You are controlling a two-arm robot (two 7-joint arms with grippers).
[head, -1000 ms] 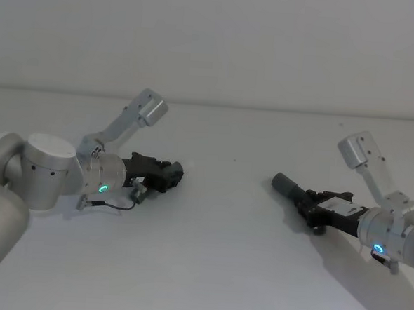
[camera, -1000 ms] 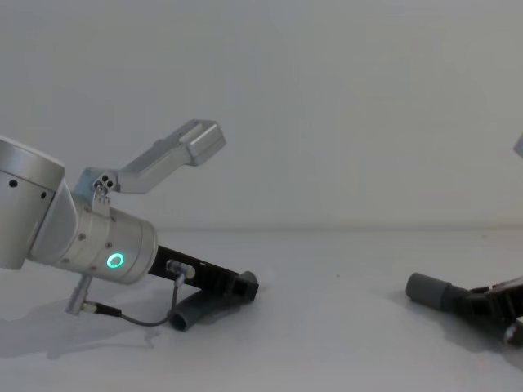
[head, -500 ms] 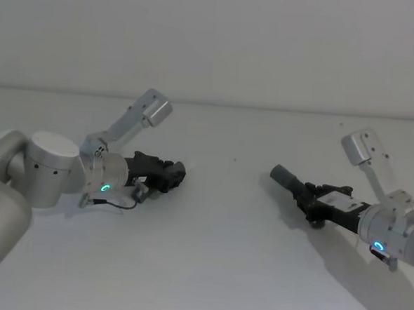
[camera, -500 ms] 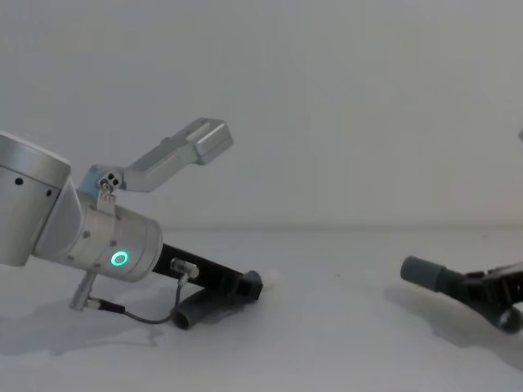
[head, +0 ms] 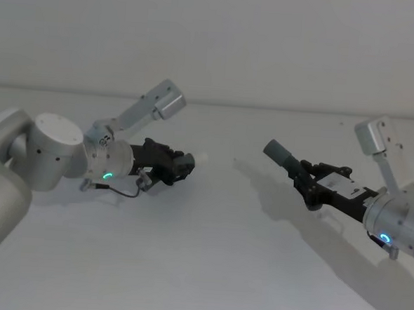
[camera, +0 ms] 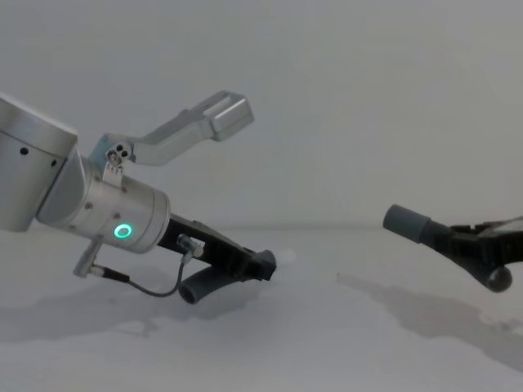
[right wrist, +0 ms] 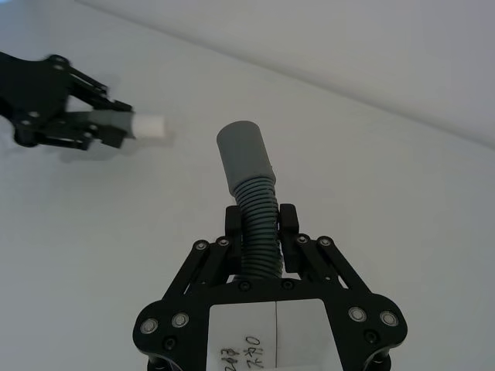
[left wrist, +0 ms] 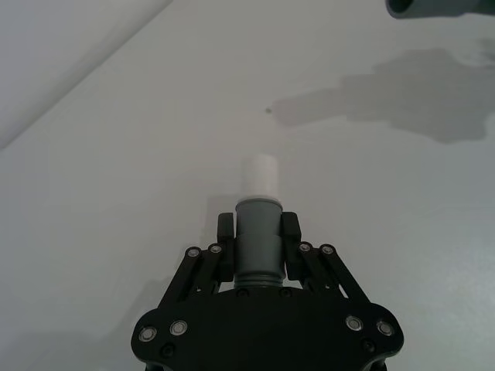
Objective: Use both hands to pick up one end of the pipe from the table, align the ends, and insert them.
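- Both halves are in hand and not yet joined; the two ends face each other across the middle of the table [head: 207, 267], well apart.
- Left of the table's centre, the left gripper [left wrist: 257, 230] is clamped on the shorter piece [camera: 200, 288]. Its fingers press the smooth grey cuff [left wrist: 257, 251] just behind the white tip [left wrist: 259, 175].
- The tip juts out past the fingers, aimed toward the table's right edge. The loose tail hangs under the gripper, close to the surface; cannot tell if it touches.
- Toward the right edge, the right gripper [right wrist: 261, 220] is closed around the longer piece [right wrist: 255, 197], on the ribbed section just behind the grey socket [right wrist: 243, 153].
- The socket is raised clear of the table and tilted up toward the left; its shadow lies well apart from it.
- Handling, judged:
  - The hose looks light and soft along the ribs, and stiff only at the cuffs.
  - Holding close to each end is right; further back the end would droop and wander.
  - The smooth cuff may slip under a push, while the ribs should give better bite.
- Next, judged: level the socket, bring the axes into line, then press the tip straight in. An off-axis push would likely buckle the ribbed hose rather than seat the tip.
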